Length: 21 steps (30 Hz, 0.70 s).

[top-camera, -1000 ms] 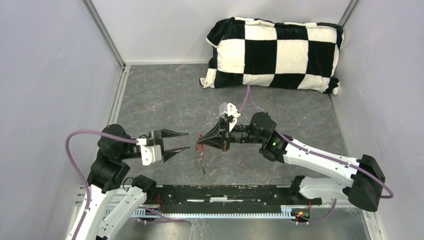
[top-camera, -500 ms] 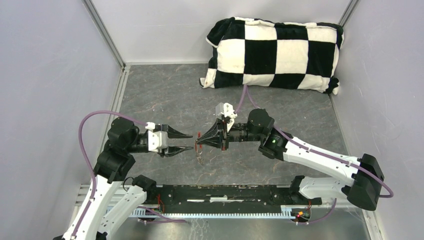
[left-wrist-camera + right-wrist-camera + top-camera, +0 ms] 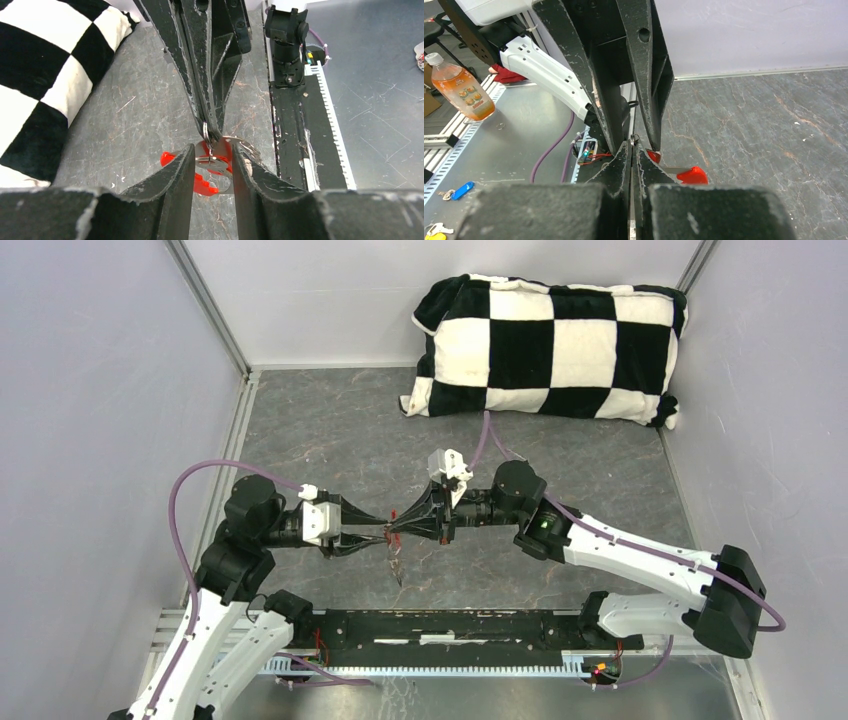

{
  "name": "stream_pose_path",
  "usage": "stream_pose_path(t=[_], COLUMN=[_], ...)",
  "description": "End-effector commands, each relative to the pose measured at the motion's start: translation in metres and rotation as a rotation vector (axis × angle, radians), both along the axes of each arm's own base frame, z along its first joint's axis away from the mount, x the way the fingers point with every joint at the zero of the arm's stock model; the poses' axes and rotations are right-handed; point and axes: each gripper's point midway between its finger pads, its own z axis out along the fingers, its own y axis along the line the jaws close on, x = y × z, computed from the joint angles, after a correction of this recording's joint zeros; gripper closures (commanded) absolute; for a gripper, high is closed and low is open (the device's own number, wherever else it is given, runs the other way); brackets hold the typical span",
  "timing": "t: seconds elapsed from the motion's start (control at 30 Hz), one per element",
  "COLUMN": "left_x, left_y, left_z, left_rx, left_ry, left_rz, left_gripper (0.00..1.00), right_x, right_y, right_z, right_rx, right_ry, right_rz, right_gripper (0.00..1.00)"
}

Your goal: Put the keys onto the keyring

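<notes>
My right gripper (image 3: 398,529) is shut on a thin silver ring of the keyring (image 3: 398,558), which hangs above the floor. The right wrist view shows its tips (image 3: 631,144) pinched on the ring, with the red fob (image 3: 692,175) beyond. My left gripper (image 3: 384,533) meets it tip to tip. In the left wrist view the left gripper (image 3: 212,151) has a flat silver ring (image 3: 214,161) between its still-open fingers, not yet gripped. Red plastic (image 3: 210,182) hangs behind. I cannot tell the keys apart from the hanging bundle.
A black-and-white checkered pillow (image 3: 545,345) lies at the back. A black rail (image 3: 460,625) runs along the near edge between the arm bases. Grey walls close in both sides. A drink bottle (image 3: 461,90) stands off the table.
My left gripper moved slightly right at the keyring and narrowed its jaws around the ring. My right gripper shifted slightly left, still holding the keyring.
</notes>
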Motion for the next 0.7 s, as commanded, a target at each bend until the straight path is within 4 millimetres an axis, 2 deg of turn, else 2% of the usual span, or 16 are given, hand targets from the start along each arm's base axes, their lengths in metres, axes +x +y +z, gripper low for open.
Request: stream_pose_path(t=[0.0,0.1,0.23,0.3,0.5,0.67], left_x=[0.001,0.000,-0.002,-0.003,-0.006,-0.007], left_y=[-0.002,-0.002,-0.002,-0.001,0.000,-0.001], left_z=[0.008,0.010,0.004,-0.001,-0.006,-0.007], left_rx=[-0.027,-0.032,-0.021,-0.007,0.003,0.002], left_ry=[0.020,0.026,0.043,0.047,0.077,0.097], left_rz=[0.010,0.007,-0.002,-0.005,-0.006,-0.013], left_gripper=[0.61,0.64,0.77,0.79,0.69,0.65], right_x=[-0.003,-0.002,-0.002,-0.001,-0.004,-0.006], right_y=[0.006,0.007,0.006,0.004,0.003,0.003], right_z=[0.036,0.036,0.038,0.039,0.041,0.041], right_rx=[0.100,0.098,0.104,0.110,0.118,0.122], right_ry=[-0.061,-0.064,-0.071,-0.077,-0.080,-0.078], right_rz=[0.015,0.010,-0.001,-0.007,0.001,0.009], right_gripper=[0.99,1.00,0.99,0.99,1.00,1.00])
